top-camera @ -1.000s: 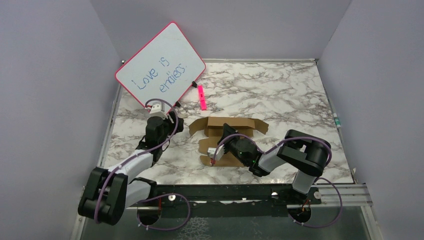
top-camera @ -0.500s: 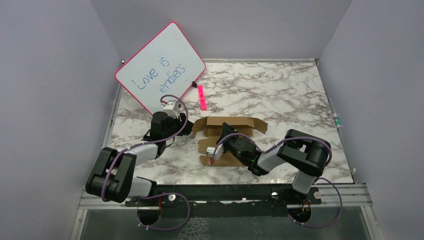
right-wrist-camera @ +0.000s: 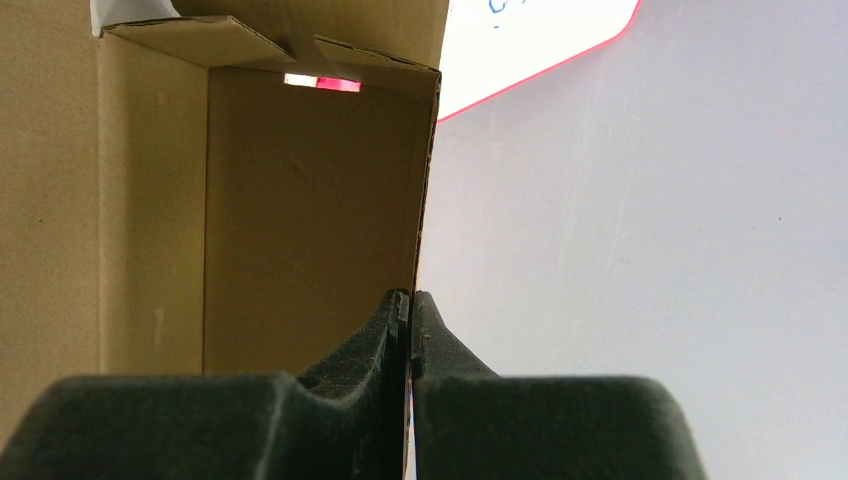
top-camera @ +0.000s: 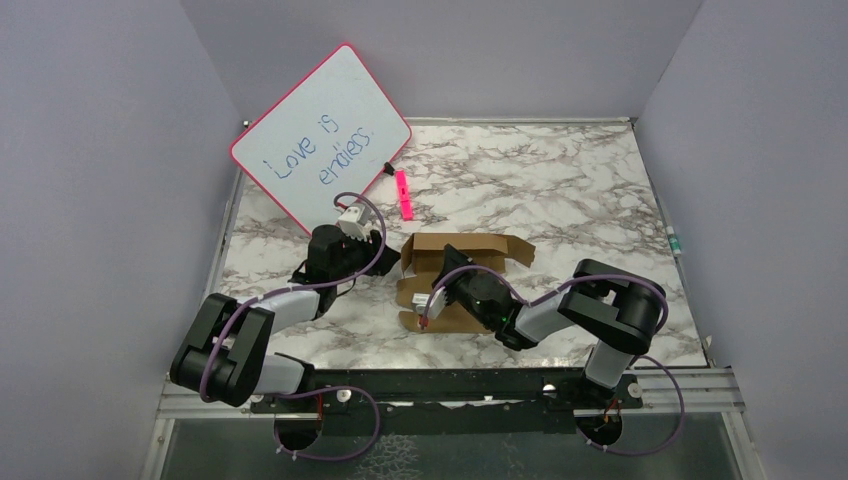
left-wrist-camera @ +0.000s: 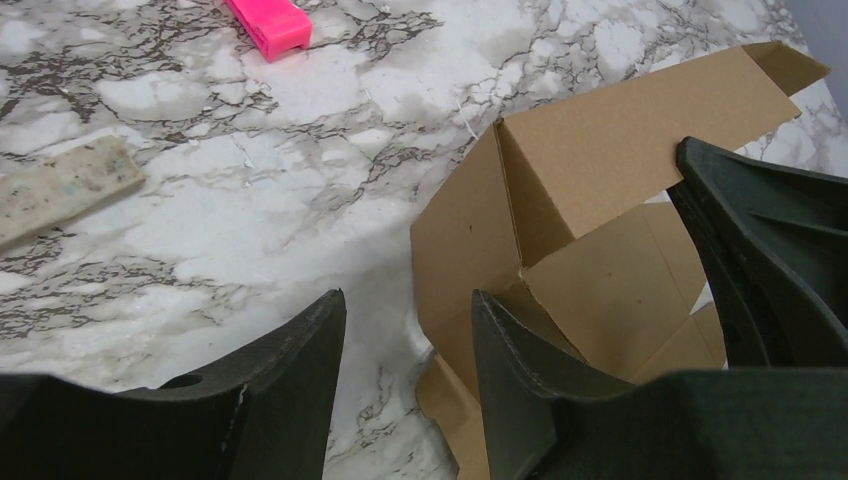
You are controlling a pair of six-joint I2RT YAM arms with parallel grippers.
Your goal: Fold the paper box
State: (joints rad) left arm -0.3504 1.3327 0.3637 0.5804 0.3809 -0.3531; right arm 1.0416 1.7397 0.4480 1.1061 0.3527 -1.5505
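The paper box (top-camera: 470,262), a brown cardboard sheet with raised flaps, lies mid-table. My right gripper (top-camera: 437,297) is over its near part. In the right wrist view that gripper (right-wrist-camera: 410,300) is shut on the edge of an upright cardboard panel (right-wrist-camera: 300,200). My left gripper (top-camera: 388,252) is at the box's left end. From the left wrist, this gripper (left-wrist-camera: 405,325) is open, low over the marble. The box's left flap (left-wrist-camera: 460,240) reaches into the gap beside the right finger (left-wrist-camera: 510,370), ungripped. The right arm's black gripper (left-wrist-camera: 770,260) shows in front of the cardboard.
A pink-rimmed whiteboard (top-camera: 320,135) with blue writing leans at the back left. A pink marker (top-camera: 403,195) lies just beyond the box. A grey eraser strip (left-wrist-camera: 60,185) lies left of the left gripper. Lilac walls close in three sides.
My left arm has swung right from beside the whiteboard to the box's left end, and its jaws have narrowed. The right gripper has kept its hold and place.
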